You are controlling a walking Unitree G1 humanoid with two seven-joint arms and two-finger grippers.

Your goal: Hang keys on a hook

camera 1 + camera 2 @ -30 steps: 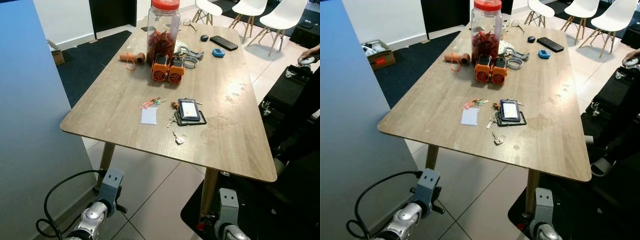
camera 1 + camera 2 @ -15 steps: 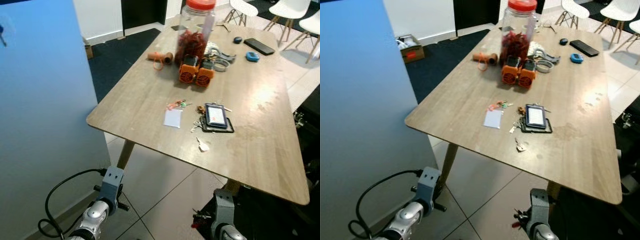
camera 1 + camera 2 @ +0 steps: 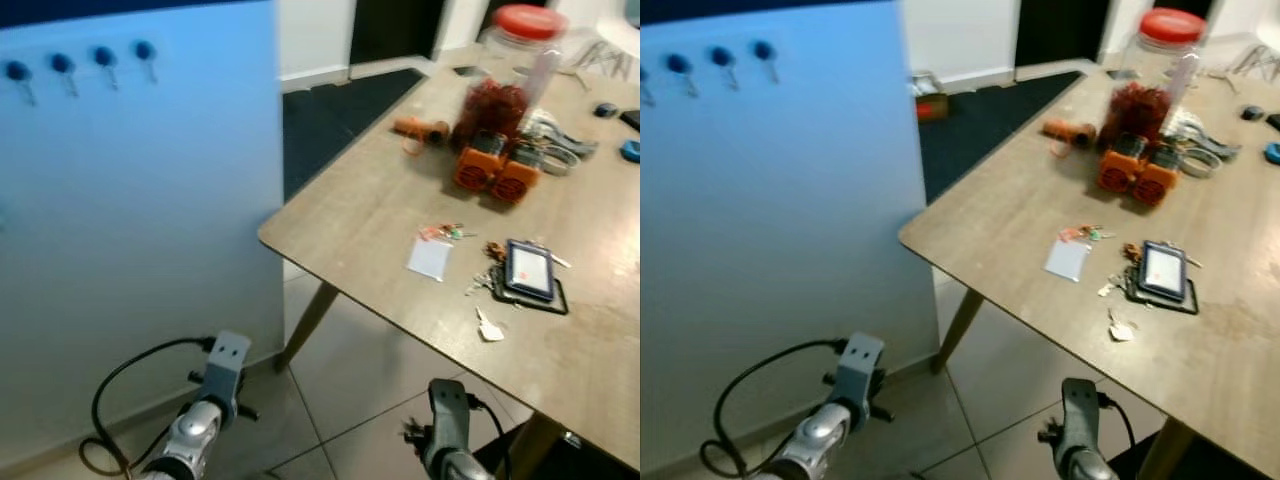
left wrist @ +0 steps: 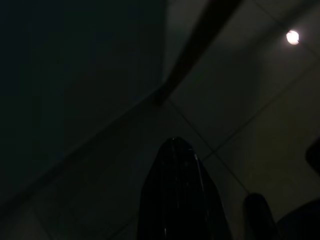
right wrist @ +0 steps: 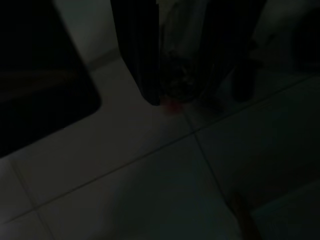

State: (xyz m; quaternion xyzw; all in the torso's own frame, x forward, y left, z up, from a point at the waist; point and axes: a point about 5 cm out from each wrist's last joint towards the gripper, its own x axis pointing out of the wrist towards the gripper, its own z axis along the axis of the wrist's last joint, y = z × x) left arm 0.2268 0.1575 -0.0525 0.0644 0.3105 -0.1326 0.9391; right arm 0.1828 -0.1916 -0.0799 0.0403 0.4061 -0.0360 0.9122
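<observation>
A row of blue hooks [image 3: 100, 57] sticks out near the top of a light blue panel [image 3: 150, 220] on my left. My right arm [image 3: 448, 420] hangs low beside the table. In the dark right wrist view my right gripper [image 5: 195, 95] is shut on a bunch of keys [image 5: 180, 80] with a reddish tag. My left arm [image 3: 218, 375] hangs idle near the floor, its gripper [image 4: 175, 147] shut with nothing in it. More keys [image 3: 443, 232] with coloured tags lie on the wooden table [image 3: 350, 220].
On the table lie a white card [image 3: 431, 258], a black card holder [image 3: 527, 270], a small tagged key [image 3: 489, 327], two orange devices [image 3: 495, 175] and a red-lidded jar [image 3: 510, 60]. The table corner reaches close to the panel. Tiled floor [image 3: 340, 400] lies below.
The camera has swung left: the blue panel now takes up the left half with its hooks in sight, and the table has slid right. Both arms still hang low.
</observation>
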